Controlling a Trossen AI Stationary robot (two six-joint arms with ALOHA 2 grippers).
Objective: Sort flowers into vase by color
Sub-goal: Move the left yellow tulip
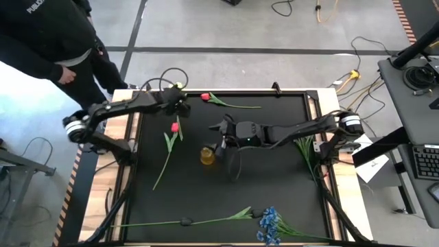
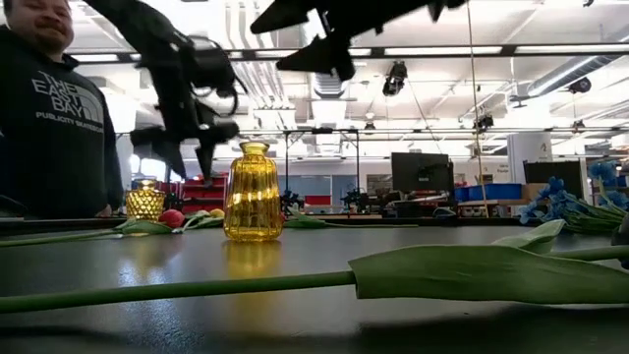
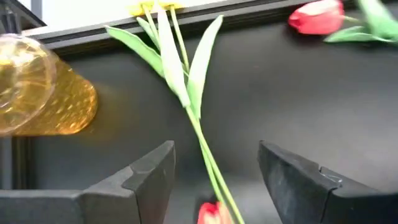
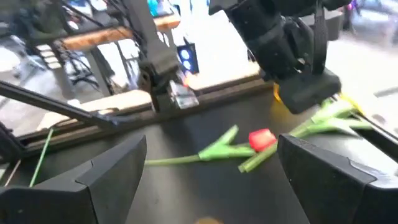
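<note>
Left claw (image 3: 214, 180) released, straddling tulip stem (image 3: 200, 134); should lower squarely before clenching; right claw (image 4: 211, 168) released, idle mid-surface

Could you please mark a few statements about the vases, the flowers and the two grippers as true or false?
1. The left gripper is open, its fingers on either side of a green stem. True.
2. The blue flowers stand in the yellow vase. False: they lie on the black table, near its front edge.
3. The right gripper holds a red tulip. False: it is open and empty; a red tulip lies on the table beyond it.
4. The yellow vase at mid-table stands upright. True.
5. A person stands beyond the table's far left corner. True.
</note>
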